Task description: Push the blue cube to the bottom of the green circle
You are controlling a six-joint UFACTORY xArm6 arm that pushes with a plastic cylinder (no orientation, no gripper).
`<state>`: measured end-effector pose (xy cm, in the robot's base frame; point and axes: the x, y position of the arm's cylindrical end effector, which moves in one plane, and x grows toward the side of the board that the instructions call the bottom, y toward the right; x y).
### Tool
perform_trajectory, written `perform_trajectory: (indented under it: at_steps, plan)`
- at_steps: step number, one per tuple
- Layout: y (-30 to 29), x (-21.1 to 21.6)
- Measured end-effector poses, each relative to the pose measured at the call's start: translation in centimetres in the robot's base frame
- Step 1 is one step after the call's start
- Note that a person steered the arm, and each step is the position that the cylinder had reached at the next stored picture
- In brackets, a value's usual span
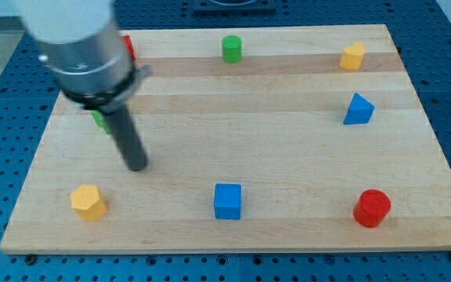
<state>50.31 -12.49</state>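
A: Where does your blue cube [228, 200] sit on the pale wooden desk [288, 141]?

B: Near the view's bottom edge, about midway across. My tip [136, 165] stands to its left and a little higher, well apart from it.

A: And the green circle [232, 48]?

B: Straight up from the cube, near the view's top edge. You need the tip below the cube.

A: Any pincer closed on something?

B: None exists here; the bare dark rod holds nothing. The cube looks square-faced, flat and upright.

1 view, high, angled down, whole board [233, 133]
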Motion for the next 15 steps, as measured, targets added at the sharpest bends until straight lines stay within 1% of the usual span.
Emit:
perform_trajectory:
  at_steps: [1, 2, 3, 4, 6, 7, 8, 9, 13, 14, 15]
  plan:
    - [1.5, 1.5]
    - [3.0, 7.6]
    - [3.1, 7.9]
    - [4.0, 11.5]
    - [8.5, 11.1]
    - [11.7, 9.1]
    - [11.7, 9.0]
    - [11.7, 6.5]
    - [11.7, -14.7]
    - [11.7, -17.3]
    - [12.5, -17.2]
